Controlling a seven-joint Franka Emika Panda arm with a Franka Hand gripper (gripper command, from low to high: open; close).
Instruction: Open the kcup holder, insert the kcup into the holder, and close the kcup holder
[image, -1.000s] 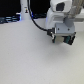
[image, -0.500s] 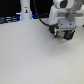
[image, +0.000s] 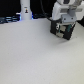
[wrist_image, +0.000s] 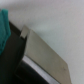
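Where the white arm (image: 64, 10) descends at the exterior view's upper right, the claw (image: 64, 26) hangs as a dark boxy shape over the pale surface (image: 35, 55), with no kcup holder seen below it. The claw's dark fingers show over bare surface; at this blur it cannot be told whether they stand apart or together. The holder's front is not seen, so whether the drawer is in or out cannot be told.

In the wrist view, a slanted panel (wrist_image: 42, 57) with a pale sheen and a dark lower edge (wrist_image: 30, 70) fills the frame close to the camera, with the light surface (wrist_image: 55, 20) behind it. A teal shape (wrist_image: 3, 27) intrudes at one margin; its identity cannot be told.

The kcup appears in neither view.

Toward the exterior view's upper left, well apart from the claw, a white upright object (image: 25, 10) stands against a dark background with a blue glow (image: 31, 16) at its base.
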